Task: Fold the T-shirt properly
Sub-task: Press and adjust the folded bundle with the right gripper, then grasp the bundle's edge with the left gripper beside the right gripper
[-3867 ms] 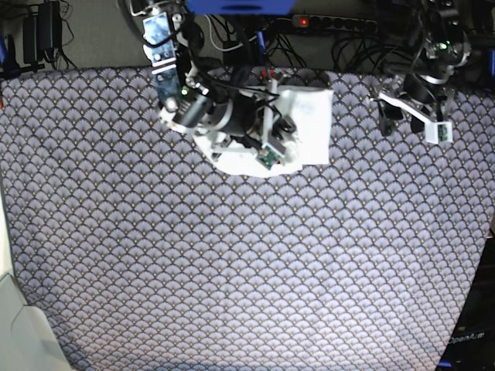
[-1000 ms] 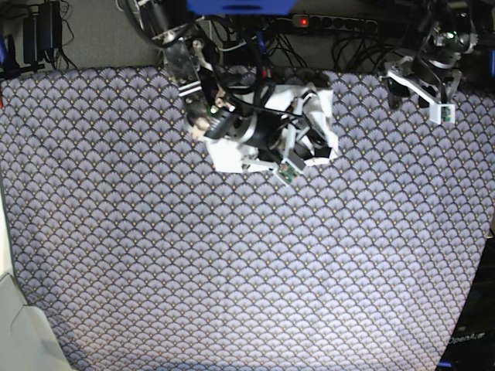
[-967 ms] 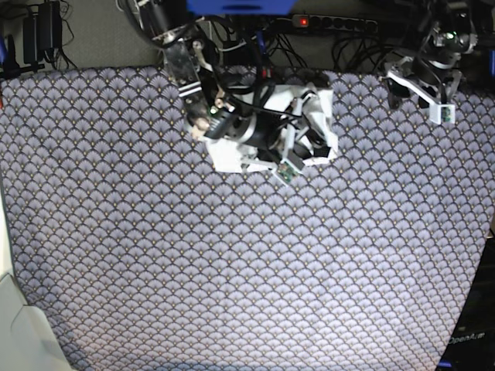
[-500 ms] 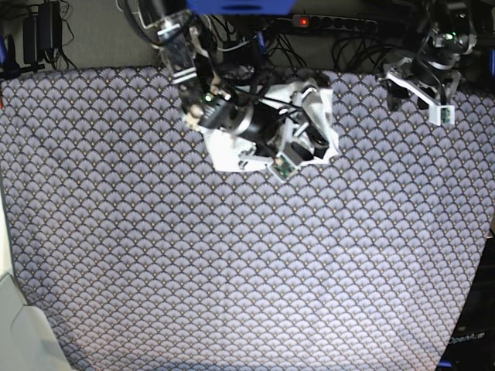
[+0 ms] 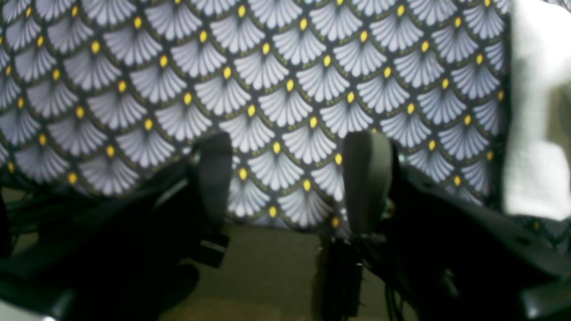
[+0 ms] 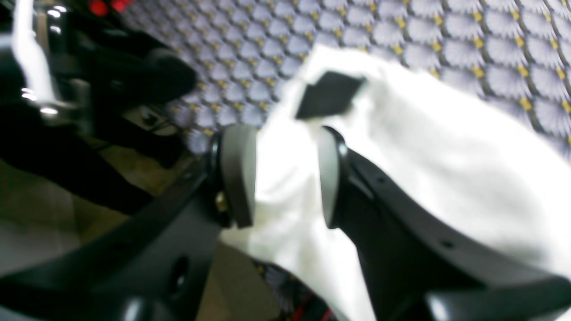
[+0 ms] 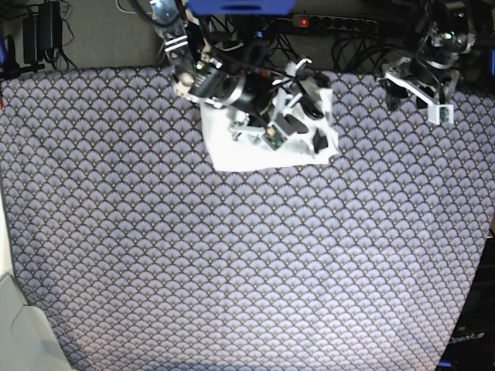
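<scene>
The T-shirt [image 7: 267, 151] lies at the far edge of the patterned tablecloth [image 7: 247, 263], about at the centre, as a compact white bundle. Only the plain reverse shows; no print is visible. Its left and near edges look fairly straight, but the right side is rumpled, with a loose corner sticking out toward the right. Judged from this, the folding is nearly done: the shirt is already down to a small packet, and what seems left is flattening that untidy right side and squaring the edges.

The right gripper [image 6: 283, 178] hangs over the bundle at the far edge of the table. In the right wrist view its 2 pads [image 6: 238, 174] stand partly apart with white cloth between them, but a gap shows on either side of the fabric, so it does not look pinched; whether the cloth is touched cannot be told through the blur. A small dark tag [image 6: 328, 94] sits on the cloth just beyond the fingertips.

The left gripper [image 5: 290, 178] is well apart from the shirt, at the far right edge of the table. Its jaws stand partly open over bare tablecloth and hold nothing.

Beyond the far edge lie a power strip [image 7: 332, 23] with a red light and tangled cables [image 7: 240, 42]. The right arm itself covers much of the bundle in the base view, hiding how neat the folds are beneath it.
</scene>
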